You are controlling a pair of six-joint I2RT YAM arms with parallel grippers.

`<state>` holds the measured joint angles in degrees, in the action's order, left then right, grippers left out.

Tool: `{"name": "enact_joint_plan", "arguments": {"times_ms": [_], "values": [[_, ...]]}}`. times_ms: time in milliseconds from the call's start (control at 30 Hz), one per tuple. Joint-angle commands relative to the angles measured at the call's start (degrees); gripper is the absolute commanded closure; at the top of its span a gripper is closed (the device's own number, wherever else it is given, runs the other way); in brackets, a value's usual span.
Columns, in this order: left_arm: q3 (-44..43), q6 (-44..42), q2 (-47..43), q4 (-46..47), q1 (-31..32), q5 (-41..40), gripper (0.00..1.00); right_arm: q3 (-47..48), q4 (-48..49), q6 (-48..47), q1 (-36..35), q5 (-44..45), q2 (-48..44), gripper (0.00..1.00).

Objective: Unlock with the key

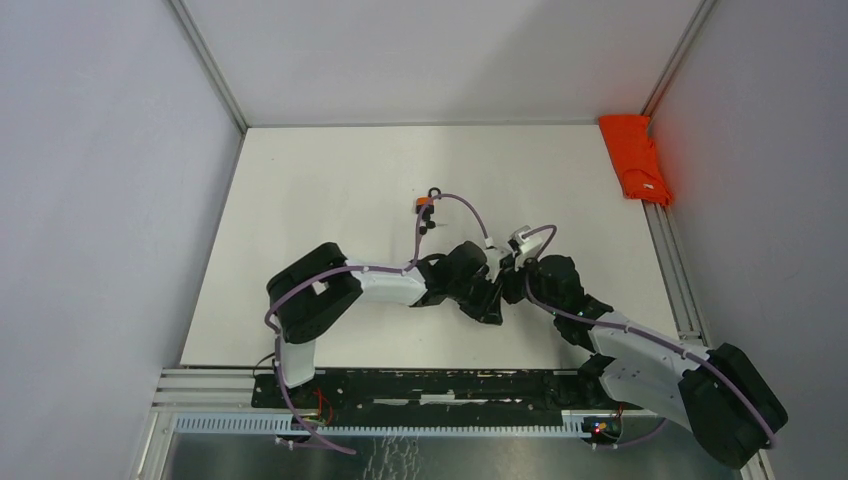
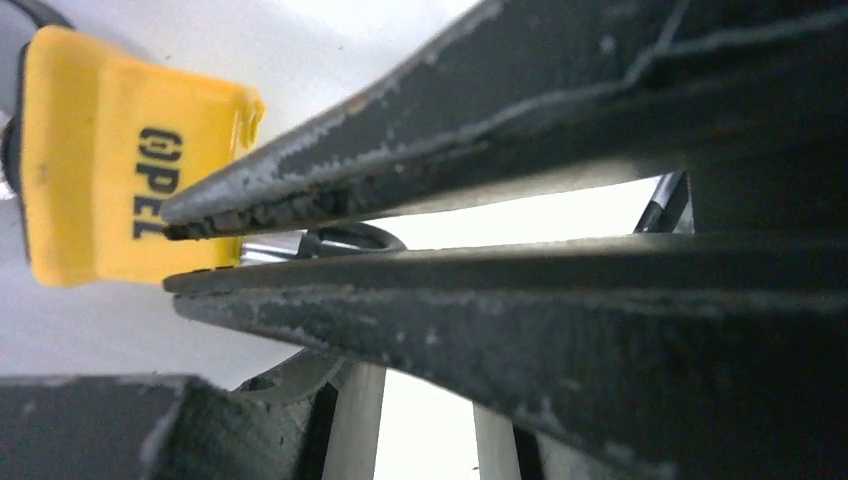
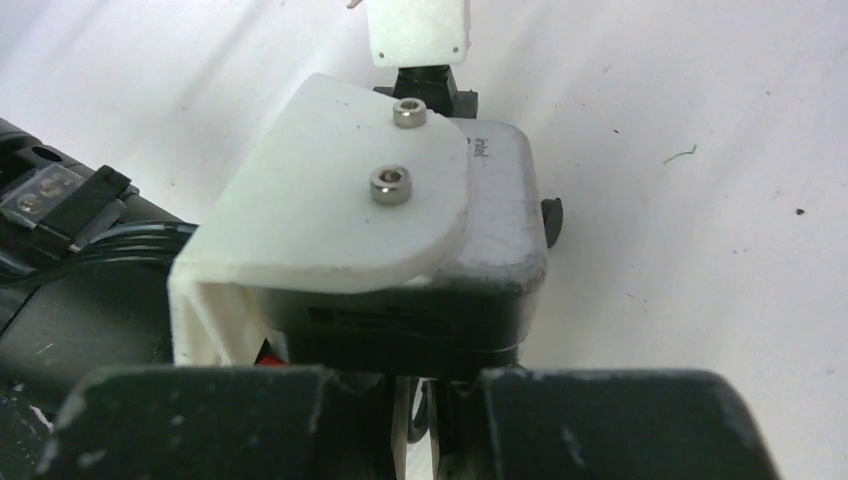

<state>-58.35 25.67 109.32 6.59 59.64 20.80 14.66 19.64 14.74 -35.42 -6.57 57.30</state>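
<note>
In the left wrist view a yellow padlock [image 2: 90,160] marked OPEL lies just past my left gripper [image 2: 170,255]. Its dark-headed metal key shows between the two dark fingers, which stand a little apart with light showing along the gap. The right gripper [image 3: 420,400] is nearly closed on a thin metal piece; most of it is hidden. Seen from above, the left gripper [image 1: 490,300] and right gripper [image 1: 512,285] meet tip to tip at mid-table. No other lock shows in any view.
The left wrist's white camera mount [image 3: 330,200] fills the right wrist view, very close. A red cloth [image 1: 635,160] lies at the back right corner. A small orange piece [image 1: 425,205] lies on the table under the purple cable loop behind the arms. Walls close in the table [image 1: 330,180].
</note>
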Motion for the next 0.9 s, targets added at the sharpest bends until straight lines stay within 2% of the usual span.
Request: {"name": "enact_joint_plan", "arguments": {"times_ms": [0,167,333,467,667,867], "values": [[2.01,0.13,1.07,-17.23,2.33,-8.11,0.57,4.27,7.97,1.08,-0.18,-5.32,0.46,0.87],[3.02,1.18,-6.83,-23.75,2.75,-13.35,0.57,5.26,5.76,0.54,0.52,-3.76,0.43,0.86],[0.16,2.04,-17.76,-34.01,2.76,-22.65,0.55,6.95,3.32,0.08,1.04,-2.45,0.71,0.81],[-2.44,3.56,-23.62,-38.79,2.67,-30.71,0.54,9.18,-1.49,-0.52,1.09,-1.81,1.23,0.74],[-3.74,4.22,-26.16,-39.98,2.61,-34.84,0.53,11.6,-11.84,-2.08,1.06,-4.74,0.37,0.7],[-4.15,2.84,-26.77,-40.23,1.42,-37.65,0.52,7.77,-18.64,-1.47,1.0,-3.86,-4.8,0.61]]}}
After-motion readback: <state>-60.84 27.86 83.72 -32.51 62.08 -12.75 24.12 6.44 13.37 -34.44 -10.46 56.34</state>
